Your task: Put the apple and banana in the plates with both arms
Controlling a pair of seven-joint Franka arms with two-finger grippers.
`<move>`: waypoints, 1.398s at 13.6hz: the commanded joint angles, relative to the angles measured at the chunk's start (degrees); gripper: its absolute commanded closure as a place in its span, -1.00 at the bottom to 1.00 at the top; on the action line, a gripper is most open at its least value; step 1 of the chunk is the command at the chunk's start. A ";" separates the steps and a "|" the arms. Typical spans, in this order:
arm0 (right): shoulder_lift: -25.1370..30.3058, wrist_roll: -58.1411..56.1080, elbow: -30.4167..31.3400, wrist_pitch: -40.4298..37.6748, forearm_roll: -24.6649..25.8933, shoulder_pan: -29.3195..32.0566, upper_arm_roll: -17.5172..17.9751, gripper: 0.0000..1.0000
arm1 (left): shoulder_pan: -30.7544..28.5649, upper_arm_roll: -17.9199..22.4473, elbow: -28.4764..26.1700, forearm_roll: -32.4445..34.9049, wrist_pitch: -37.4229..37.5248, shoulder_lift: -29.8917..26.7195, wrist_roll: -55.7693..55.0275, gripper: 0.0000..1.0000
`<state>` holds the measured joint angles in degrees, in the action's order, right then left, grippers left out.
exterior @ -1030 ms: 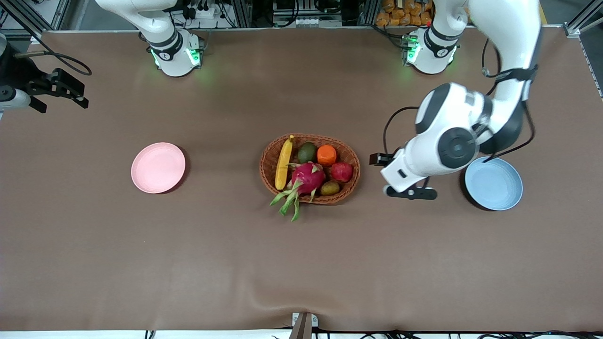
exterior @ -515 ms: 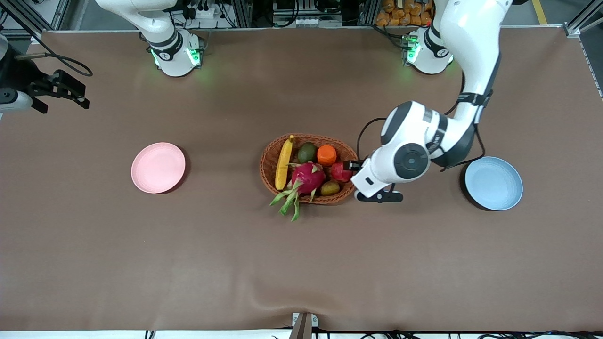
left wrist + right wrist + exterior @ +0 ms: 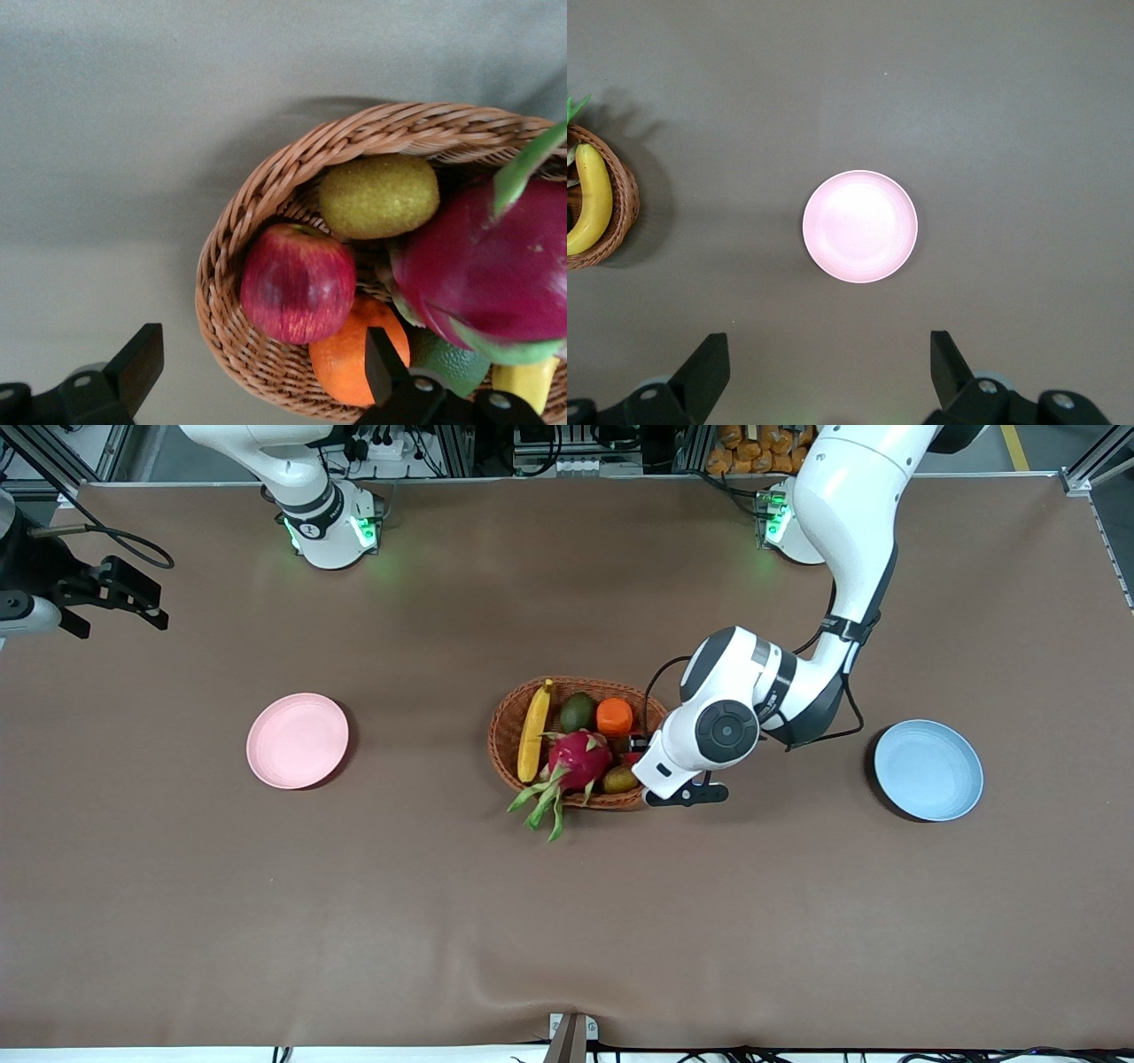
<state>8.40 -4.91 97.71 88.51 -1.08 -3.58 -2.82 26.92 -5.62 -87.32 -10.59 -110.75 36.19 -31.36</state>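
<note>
The red apple (image 3: pixel 298 282) lies in the wicker basket (image 3: pixel 576 684) at its end toward the left arm, beside the orange fruit (image 3: pixel 354 359) and a kiwi (image 3: pixel 379 196). My left gripper (image 3: pixel 260 372) is open and empty, over the basket's rim beside the apple; in the front view it (image 3: pixel 642 748) covers most of the apple. The yellow banana (image 3: pixel 533 729) lies in the basket's end toward the right arm and shows in the right wrist view (image 3: pixel 589 202). The pink plate (image 3: pixel 297 741) and blue plate (image 3: pixel 928 771) are empty. My right gripper (image 3: pixel 827 372) waits open, high over the pink plate (image 3: pixel 859 226).
The basket also holds a magenta dragon fruit (image 3: pixel 580 760) and a green avocado (image 3: pixel 578 711). The dragon fruit's green leaves (image 3: pixel 540 802) hang over the rim nearer the camera. The brown table (image 3: pixel 567 921) stretches around the basket and plates.
My left arm has swung from beside the blue plate over to the basket, and its gripper now hangs over the apple's end. The right arm has not moved.
</note>
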 commanded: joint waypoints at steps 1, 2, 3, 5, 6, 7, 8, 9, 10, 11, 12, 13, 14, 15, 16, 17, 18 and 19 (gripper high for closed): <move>-0.93 -0.62 -2.26 -1.14 -0.68 -0.46 -0.34 -1.00 | 0.41 0.34 1.01 -2.67 -2.79 1.95 -0.89 -1.00; -0.93 -0.62 -2.26 -1.14 -0.68 -0.46 -0.34 -1.00 | 0.76 0.34 1.01 -2.59 -3.93 2.56 -0.89 -1.00; -0.93 -0.62 -2.26 -1.14 -0.68 -0.38 -0.34 -1.00 | 1.63 0.34 1.01 -2.77 -4.73 3.00 -0.72 -1.00; -0.93 -0.62 -2.26 -1.14 -0.68 -0.46 -0.34 -1.00 | 2.52 0.34 1.01 -2.68 -5.96 4.06 -0.72 -1.00; -0.93 -0.62 -2.26 -1.14 -0.68 -0.46 -0.34 -1.00 | 2.52 0.34 0.83 -2.77 -7.18 4.32 -1.06 -1.00; -0.93 -0.62 -2.26 -1.14 -0.68 -0.46 -0.34 -1.00 | 3.04 0.34 0.40 -2.77 -7.54 4.50 -1.15 -1.00; -0.93 -0.62 -2.44 -1.14 -0.68 -0.46 -0.34 -1.00 | 3.31 0.43 -0.22 -2.60 -7.11 4.24 -0.89 -1.00; -0.93 -0.62 -2.52 -1.14 -0.60 -0.46 -0.34 -1.00 | 3.14 0.43 -0.92 -2.59 -7.02 4.06 -0.63 -1.00; -0.93 -0.62 -2.53 -1.14 -0.59 -0.46 -0.34 -1.00 | 3.05 0.43 -1.19 -2.42 -7.02 4.06 -0.54 -1.00; -1.02 -0.62 -2.61 -1.14 -0.59 -0.46 -0.34 -1.00 | 3.05 0.43 -1.19 -2.33 -7.02 4.15 -0.45 -1.00; -1.02 -0.62 -2.61 -1.14 -0.59 -0.46 -0.34 -1.00 | 3.13 0.43 -1.45 -2.24 -7.02 4.15 -0.36 -1.00; -1.02 -0.62 -2.61 -1.14 -0.59 -0.46 -0.34 -1.00 | 3.22 0.43 -2.06 -2.16 -7.02 4.06 -0.36 -1.00; -1.11 -0.62 -2.70 -1.06 -0.59 -0.46 -0.34 -1.00 | 3.05 0.43 -2.50 -2.15 -6.85 3.89 -0.45 -1.00; -1.11 -0.62 -2.70 -1.05 -0.59 -0.46 -0.34 -1.00 | 2.87 0.43 -2.68 -2.15 -6.67 3.89 -0.36 -1.00; -1.11 -0.62 -2.70 -1.05 -0.59 -0.38 -0.34 -1.00 | 2.78 0.43 -2.68 -2.07 -6.67 3.97 -0.36 -0.96; -1.20 -0.62 -2.79 -1.05 -0.68 -0.46 -0.25 -1.00 | 2.96 0.43 -2.68 -2.07 -6.67 3.89 -0.28 -0.78; -1.20 -0.62 -2.96 -1.05 -0.60 -0.46 -0.34 -1.00 | 2.87 0.43 -2.60 -2.07 -6.67 3.89 -0.54 -0.46; -1.20 -0.62 -3.05 -1.05 -0.59 -0.46 -0.34 -1.00 | 2.61 0.43 -2.33 -2.07 -6.23 3.80 -0.63 -0.23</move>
<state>8.36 -4.93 96.79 88.48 -1.08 -3.64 -2.81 29.65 -5.20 -89.24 -12.47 -117.10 40.58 -31.61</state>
